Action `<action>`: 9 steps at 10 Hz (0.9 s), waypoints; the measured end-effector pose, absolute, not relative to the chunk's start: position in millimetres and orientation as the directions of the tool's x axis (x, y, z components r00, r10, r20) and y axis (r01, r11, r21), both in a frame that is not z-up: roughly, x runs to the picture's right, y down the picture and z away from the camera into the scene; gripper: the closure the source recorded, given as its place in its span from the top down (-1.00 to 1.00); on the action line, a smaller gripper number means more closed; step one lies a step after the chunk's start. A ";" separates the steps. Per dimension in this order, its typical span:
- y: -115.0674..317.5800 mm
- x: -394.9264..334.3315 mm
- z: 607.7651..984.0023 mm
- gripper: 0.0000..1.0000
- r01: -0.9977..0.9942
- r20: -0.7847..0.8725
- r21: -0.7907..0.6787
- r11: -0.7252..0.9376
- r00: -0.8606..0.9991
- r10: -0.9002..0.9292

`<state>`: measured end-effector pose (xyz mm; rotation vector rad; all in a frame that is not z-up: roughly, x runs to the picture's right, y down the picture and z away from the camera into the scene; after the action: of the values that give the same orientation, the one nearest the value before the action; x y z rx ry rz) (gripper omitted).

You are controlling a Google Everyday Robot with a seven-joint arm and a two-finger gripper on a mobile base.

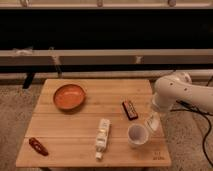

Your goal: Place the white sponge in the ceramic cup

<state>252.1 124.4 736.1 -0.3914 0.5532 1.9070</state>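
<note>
The ceramic cup [136, 135], a small white mug with a darker inside, stands upright near the front right of the wooden table [75, 125]. My gripper [151, 123] hangs from the white arm [172, 92], just right of the cup and slightly above its rim. It is shut on the white sponge [150, 121], a pale, tilted block at its tip. The sponge is beside the cup, not inside it.
An orange-red bowl [69, 96] sits at the back left. A dark candy bar [130, 109] lies behind the cup. A long white tube [103, 136] lies left of the cup. A small red object [38, 146] is at the front left corner. The table's right edge is close to the gripper.
</note>
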 end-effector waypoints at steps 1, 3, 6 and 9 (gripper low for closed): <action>115.4 249.2 729.5 -1.00 -0.927 -0.492 0.181 -0.329 -0.375 0.785; 105.1 241.6 717.1 -1.00 -0.938 -0.473 0.140 -0.318 -0.346 0.811; 121.5 218.4 686.4 -1.00 -0.958 -0.471 0.064 -0.281 -0.277 0.838; 142.6 194.4 643.4 -1.00 -0.971 -0.471 -0.020 -0.237 -0.199 0.859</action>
<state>194.4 142.6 643.4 -0.4562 0.3294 1.7638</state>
